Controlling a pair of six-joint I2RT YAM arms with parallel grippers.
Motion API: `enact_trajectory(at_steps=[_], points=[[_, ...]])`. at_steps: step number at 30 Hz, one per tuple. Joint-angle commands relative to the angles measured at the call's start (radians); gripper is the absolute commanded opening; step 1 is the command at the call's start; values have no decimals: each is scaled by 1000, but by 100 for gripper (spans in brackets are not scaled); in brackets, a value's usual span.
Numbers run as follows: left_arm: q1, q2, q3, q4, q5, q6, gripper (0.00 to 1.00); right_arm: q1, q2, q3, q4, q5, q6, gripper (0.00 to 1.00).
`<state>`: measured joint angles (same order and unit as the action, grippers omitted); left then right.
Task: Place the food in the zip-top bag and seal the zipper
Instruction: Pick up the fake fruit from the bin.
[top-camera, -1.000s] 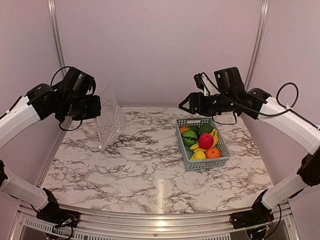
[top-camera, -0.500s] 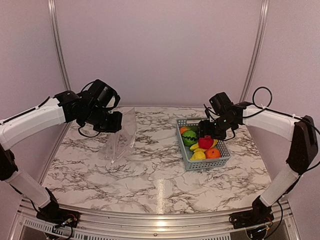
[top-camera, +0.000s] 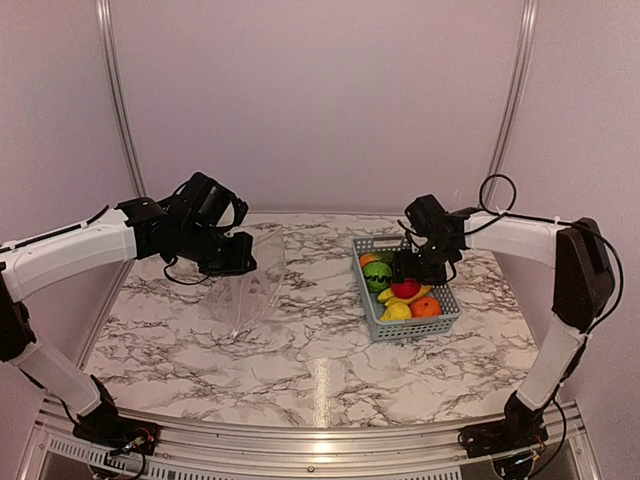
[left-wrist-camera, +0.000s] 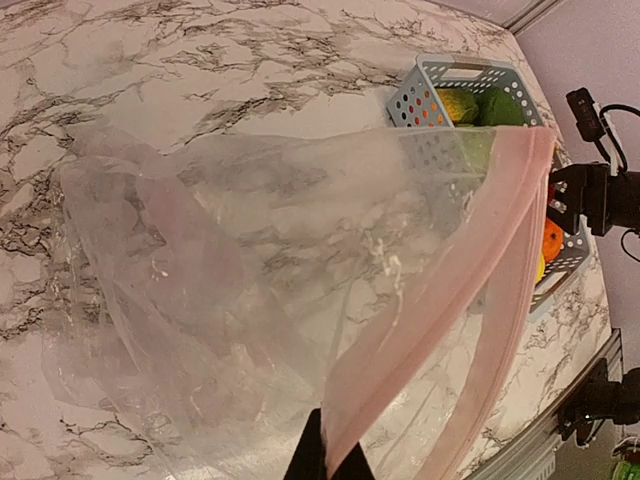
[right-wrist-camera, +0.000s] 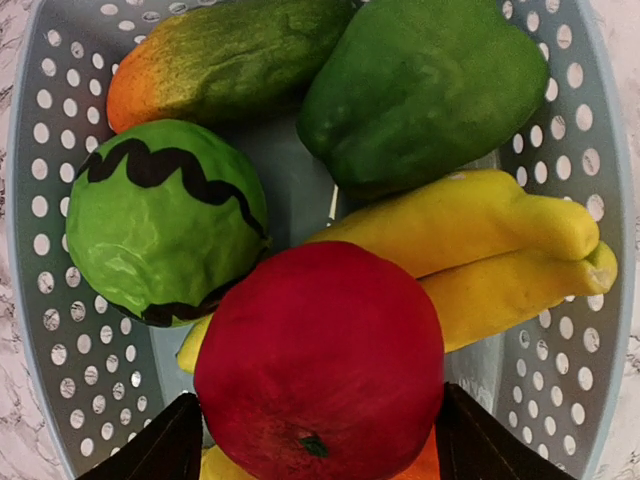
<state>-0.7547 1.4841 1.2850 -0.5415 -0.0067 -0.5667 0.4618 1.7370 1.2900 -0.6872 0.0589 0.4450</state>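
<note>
Left gripper (top-camera: 237, 262) pinched shut on the mouth edge of a large clear crinkly plastic bag (top-camera: 252, 290), which hangs over the left of the marble table (top-camera: 300, 370). Right gripper (right-wrist-camera: 318, 452) has jaws wide, straddling a red toy apple (right-wrist-camera: 320, 350) in the grey perforated plastic basket (right-wrist-camera: 40, 200); can't tell if they touch it.

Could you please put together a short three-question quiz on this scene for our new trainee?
1. True or false: the zip-top bag lies flat with nothing holding it.
2. Which item sits between the right jaws? A) striped melon B) red apple C) green pepper
3. Which container holds the banana?

Key:
1. False. The left jaws are shut on its mouth edge and hold it up.
2. B
3. The grey-blue basket
</note>
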Motion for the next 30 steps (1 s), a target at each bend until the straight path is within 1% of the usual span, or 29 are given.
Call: enact_trajectory(at_steps=[1, 2, 7, 10, 14, 17, 19, 21, 23, 27, 30], points=[[-3, -26, -10, 24, 31, -9, 0, -8, 41, 30, 25, 60, 13, 75], [-3, -25, -11, 20, 27, -9, 0, -8, 42, 28, 32, 70, 12, 72], [-3, -22, -13, 25, 29, -6, 0, -8, 16, 26, 53, 80, 7, 47], [-2, -13, -8, 41, 58, -18, 0, -6, -16, 55, 21, 67, -2, 40], [-2, 18, -11, 74, 69, -26, 0, 1, -88, 78, 14, 10, -40, 38], [-3, 58, 16, 87, 41, -68, 0, 15, -151, 85, 17, -125, -72, 37], [-5, 91, 39, 102, 43, -89, 0, 48, -217, 69, 59, -203, -92, 37], [-8, 112, 33, 154, 43, -98, 0, 103, -258, 45, 135, -250, -121, 36], [-9, 133, 31, 198, 59, -111, 0, 150, -262, 49, 204, -318, -143, 36], [-18, 177, 87, 208, 132, -122, 0, 190, -223, 113, 304, -480, -120, 35], [-20, 203, 99, 213, 150, -128, 0, 234, -212, 107, 405, -531, -106, 35]])
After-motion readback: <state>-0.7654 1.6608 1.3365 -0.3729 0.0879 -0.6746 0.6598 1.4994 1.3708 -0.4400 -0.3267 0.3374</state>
